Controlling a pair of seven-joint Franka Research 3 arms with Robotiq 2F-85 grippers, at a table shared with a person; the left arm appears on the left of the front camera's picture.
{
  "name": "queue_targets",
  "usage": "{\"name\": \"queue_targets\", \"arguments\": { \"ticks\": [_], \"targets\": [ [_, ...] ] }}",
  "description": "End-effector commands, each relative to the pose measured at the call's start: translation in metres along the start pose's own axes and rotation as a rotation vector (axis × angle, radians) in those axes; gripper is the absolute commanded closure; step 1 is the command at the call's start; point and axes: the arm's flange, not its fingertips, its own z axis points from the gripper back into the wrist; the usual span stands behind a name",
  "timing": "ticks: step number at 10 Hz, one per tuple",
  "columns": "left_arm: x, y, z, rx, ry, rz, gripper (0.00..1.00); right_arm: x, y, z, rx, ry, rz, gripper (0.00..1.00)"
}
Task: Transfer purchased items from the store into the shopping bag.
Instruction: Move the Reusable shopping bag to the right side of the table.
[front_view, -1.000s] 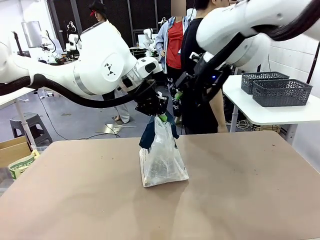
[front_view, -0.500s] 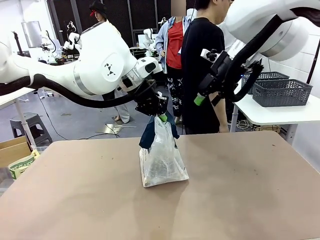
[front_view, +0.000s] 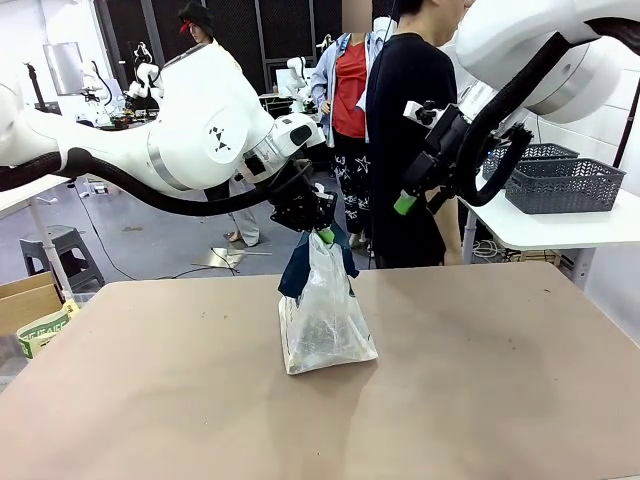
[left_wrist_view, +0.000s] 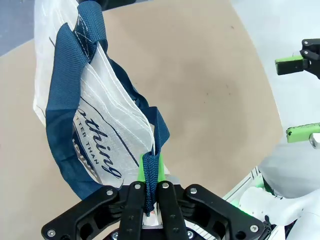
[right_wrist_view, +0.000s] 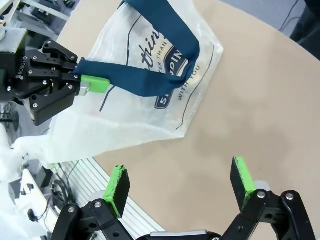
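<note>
The shopping bag (front_view: 325, 322) stands in the middle of the brown table, whitish and translucent with navy lettering. My left gripper (front_view: 320, 230) is just above it, shut on one navy strap handle (left_wrist_view: 149, 175) and holding it up. In the right wrist view the bag (right_wrist_view: 165, 95) lies below with my left gripper (right_wrist_view: 82, 82) clamping the strap. My right gripper (front_view: 418, 190) hangs in the air to the bag's upper right, open with nothing between its green pads (right_wrist_view: 119, 184). The purchased items and the store are out of view.
A person in black (front_view: 405, 150) stands at the far edge behind my right gripper. Two dark grey slotted baskets (front_view: 565, 185) sit on a white side table (front_view: 540, 230) at the right. A cardboard box (front_view: 30, 305) is at the left edge. Bare tabletop (front_view: 480, 380) surrounds the bag.
My right arm has swung away from the bag to the right and now hovers there, open. The left gripper and the bag have stayed put.
</note>
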Motion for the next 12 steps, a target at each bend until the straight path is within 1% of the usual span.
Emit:
{"name": "queue_targets", "arguments": {
  "ticks": [1, 2, 3, 5, 7, 9, 10, 12],
  "targets": [
    [0.000, 0.000, 0.002, -0.008, -0.003, 0.004, 1.00, 0.002, 0.003, 0.000, 0.014, -0.013, -0.024, 0.00],
    [0.000, 0.000, 0.000, 0.000, 0.000, 0.000, 1.00, 0.002, 0.003, 0.000, 0.014, -0.013, -0.024, 0.00],
    [0.013, -0.002, 0.004, 0.032, 0.066, 0.003, 1.00, 0.002, 0.003, 0.000, 0.014, -0.013, -0.024, 0.00],
    [0.036, -0.001, 0.031, 0.163, 0.123, -0.017, 1.00, 0.002, 0.003, 0.000, 0.014, -0.013, -0.024, 0.00],
    [0.048, 0.007, 0.055, 0.240, 0.221, 0.004, 1.00, 0.002, 0.003, 0.000, 0.014, -0.013, -0.024, 0.00],
    [0.056, 0.028, 0.074, 0.278, 0.328, 0.013, 1.00, 0.002, 0.003, 0.000, 0.014, -0.013, -0.024, 0.00],
    [0.056, 0.041, 0.082, 0.310, 0.336, 0.019, 1.00, 0.002, 0.003, 0.000, 0.014, -0.013, -0.024, 0.00],
    [0.047, 0.066, 0.106, 0.325, 0.309, 0.042, 1.00, 0.002, 0.003, 0.000, 0.014, -0.013, -0.024, 0.00]
  ]
}}
